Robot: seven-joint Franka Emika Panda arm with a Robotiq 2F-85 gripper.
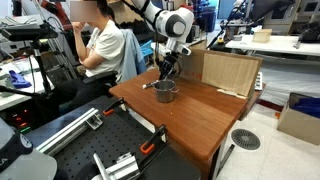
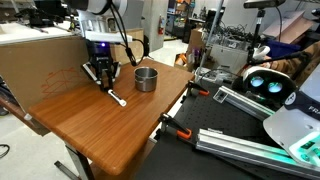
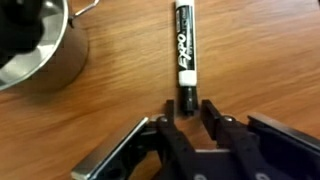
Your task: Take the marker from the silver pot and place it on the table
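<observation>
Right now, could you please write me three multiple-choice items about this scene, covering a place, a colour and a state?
1. Where is the marker relative to the silver pot?
A inside it
B flat on the table beside it
C held in the air above it

2. What colour is the marker's barrel?
A white
B red
C green

3. How is the gripper?
A shut on the pot's handle
B open
C shut on the marker, lifted

Answers:
1 B: it lies on the wood, outside the pot.
2 A: white with black print in the wrist view.
3 B: its fingers stand apart over the marker's end.
</observation>
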